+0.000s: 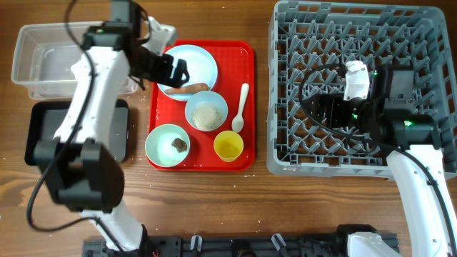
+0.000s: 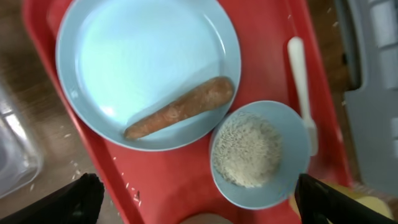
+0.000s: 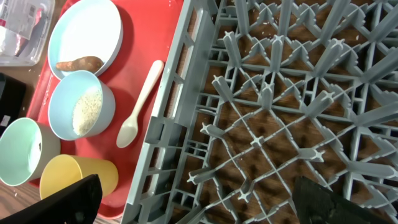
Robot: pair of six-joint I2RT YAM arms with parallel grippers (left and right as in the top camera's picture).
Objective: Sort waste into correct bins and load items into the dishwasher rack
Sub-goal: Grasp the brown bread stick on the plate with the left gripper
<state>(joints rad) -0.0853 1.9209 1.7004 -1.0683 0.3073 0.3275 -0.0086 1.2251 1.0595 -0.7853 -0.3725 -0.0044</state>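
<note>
On a red serving tray [image 1: 243, 57] sit a pale blue plate [image 1: 196, 61] with a brown food scrap [image 1: 187, 88], a blue bowl [image 1: 206, 114] of rice, a mint-green bowl [image 1: 163, 146] with a small dark scrap, a yellow cup [image 1: 228, 145] and a white spoon [image 1: 240, 108]. My left gripper [image 1: 171, 71] hovers open over the plate's left edge, holding nothing; its wrist view shows the plate [image 2: 143, 56], scrap [image 2: 180, 107] and rice bowl [image 2: 261, 152] beneath the left gripper [image 2: 199, 211]. My right gripper [image 3: 199, 205] hangs open and empty above the grey dishwasher rack [image 3: 280, 112].
A clear tub [image 1: 43, 61] stands at the far left with a black tray [image 1: 43, 128] in front of it. The rack [image 1: 357, 86] fills the right side. Loose rice grains [image 2: 134, 196] lie near the red tray's left edge.
</note>
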